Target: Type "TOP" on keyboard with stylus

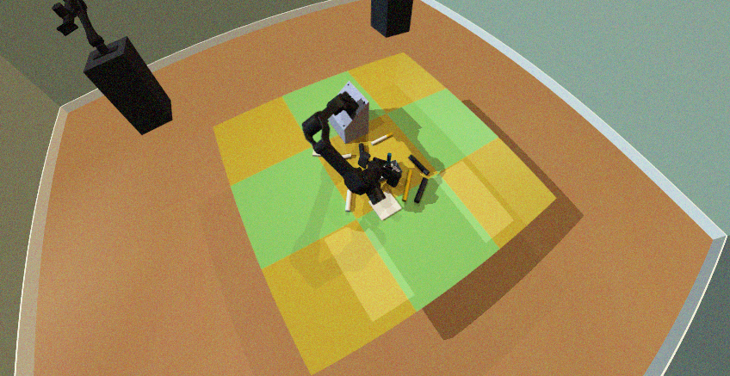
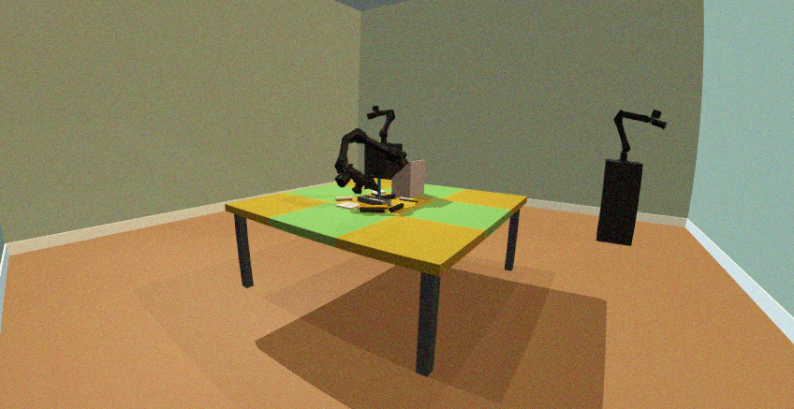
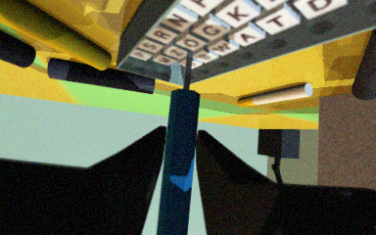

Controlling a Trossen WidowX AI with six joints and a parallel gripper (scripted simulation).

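Note:
The blue stylus [image 3: 179, 162] [image 2: 379, 187] [image 1: 389, 157] is upright, its thin dark tip towards the keyboard [image 3: 300, 38] [image 2: 373, 199]. My gripper [image 3: 181, 134] is shut on the stylus, one dark finger on each side. In the wrist view the tip ends at the near edge of the O key [image 3: 190, 42]; I cannot tell whether it touches or presses a key. The T key [image 3: 274, 22] shows uncovered to the right. The P key is hard to identify among the blurred and cut-off letters. My arm hides most of the keyboard in the top view.
A yellow rod [image 1: 407, 185] [image 3: 63, 39] and two black cylinders [image 1: 421, 190] [image 1: 418, 164] lie beside the keyboard. A white pad [image 1: 386, 209] [image 2: 347, 205] is near the arm. A white-and-orange rod [image 1: 380, 139] [image 3: 278, 94] and a grey-white box [image 1: 358, 124] [image 2: 408, 179] stand behind.

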